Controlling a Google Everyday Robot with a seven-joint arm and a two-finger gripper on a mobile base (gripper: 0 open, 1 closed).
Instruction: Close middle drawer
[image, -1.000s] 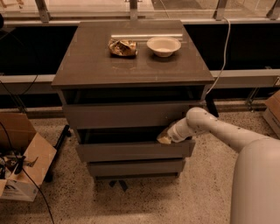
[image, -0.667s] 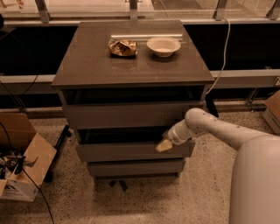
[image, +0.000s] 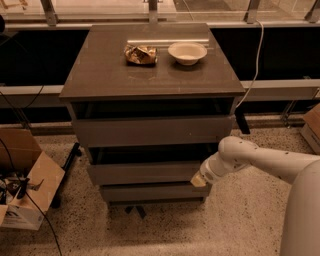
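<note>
The middle drawer (image: 142, 173) is found second down in the table (image: 100, 75), left partly out; the pincer (image: 198, 180) is placed at its front's right end, presumably for pushing; its opening cannot be told.

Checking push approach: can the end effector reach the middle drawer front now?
Probably yes: the end effector sits at the right end of the middle drawer front, with nothing between them.
</note>
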